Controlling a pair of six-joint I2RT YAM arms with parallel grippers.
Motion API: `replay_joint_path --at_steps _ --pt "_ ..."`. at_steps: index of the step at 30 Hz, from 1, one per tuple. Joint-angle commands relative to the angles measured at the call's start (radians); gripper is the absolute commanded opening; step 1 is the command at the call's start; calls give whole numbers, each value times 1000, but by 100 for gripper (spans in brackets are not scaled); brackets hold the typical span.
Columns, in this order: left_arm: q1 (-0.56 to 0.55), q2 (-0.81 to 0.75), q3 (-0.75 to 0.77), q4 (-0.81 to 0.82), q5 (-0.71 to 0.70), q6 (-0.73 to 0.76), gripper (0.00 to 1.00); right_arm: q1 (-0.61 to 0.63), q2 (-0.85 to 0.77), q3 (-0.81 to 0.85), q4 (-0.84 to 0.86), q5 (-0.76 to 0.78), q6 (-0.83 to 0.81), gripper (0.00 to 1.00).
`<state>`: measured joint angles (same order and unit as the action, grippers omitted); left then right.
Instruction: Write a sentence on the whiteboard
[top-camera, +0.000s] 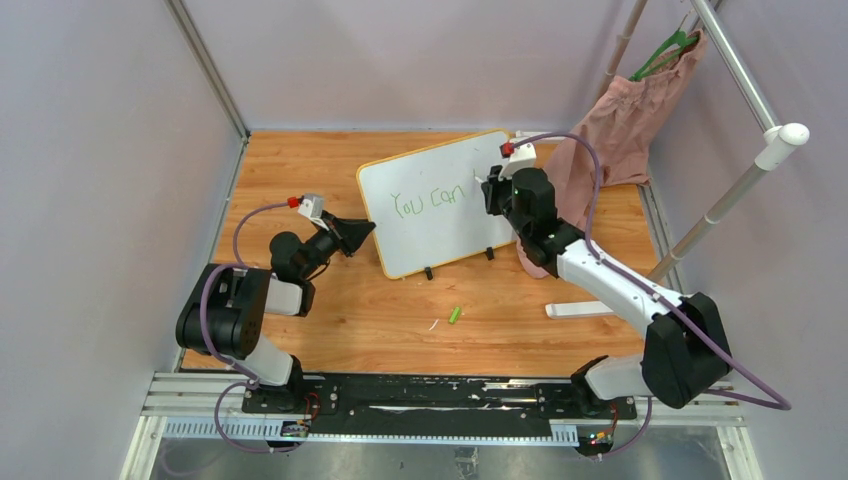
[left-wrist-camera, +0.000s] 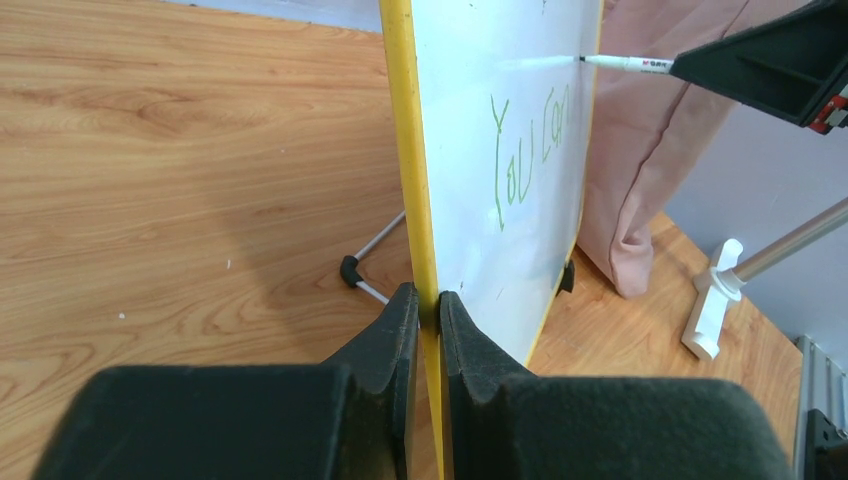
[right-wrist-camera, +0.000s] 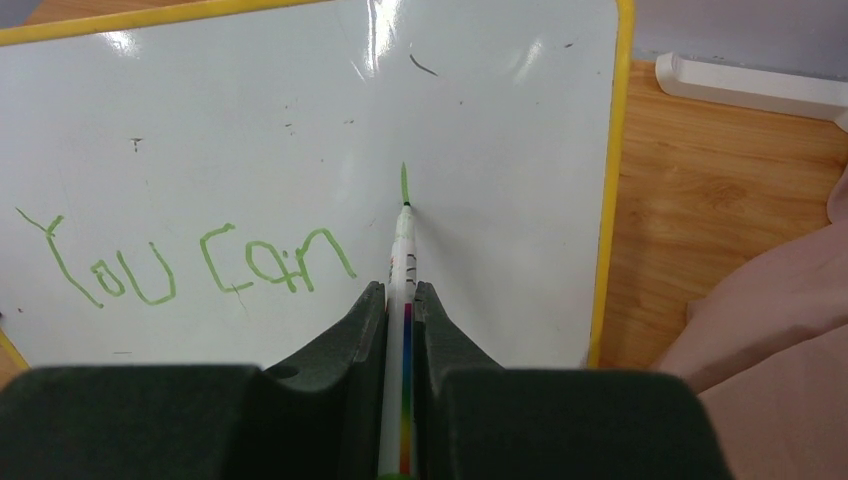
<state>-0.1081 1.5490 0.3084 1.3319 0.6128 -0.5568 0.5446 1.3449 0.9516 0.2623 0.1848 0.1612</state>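
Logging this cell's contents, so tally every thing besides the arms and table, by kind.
whiteboard: 1
marker: 1
small green piece: 1
white sliver: 1
pink garment: 1
green hanger: 1
white rack: 1
total: 7

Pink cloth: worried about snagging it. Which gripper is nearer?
Right. The right gripper writes just beside the pink cloth; the left gripper clamps the whiteboard at its left edge.
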Motion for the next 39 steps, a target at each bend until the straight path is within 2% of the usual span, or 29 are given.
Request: replay_joint_path --at_steps 1,17,39 --pt "-12 -6 5 -40 -10 45 0 -14 -23 -47 3 16 21 0" --pt "-12 -7 5 -40 -9 45 0 -14 -48 -115 1 6 39 0" --pt "-16 -9 6 -44 -8 47 0 -4 -2 8 -29 -20 19 0"
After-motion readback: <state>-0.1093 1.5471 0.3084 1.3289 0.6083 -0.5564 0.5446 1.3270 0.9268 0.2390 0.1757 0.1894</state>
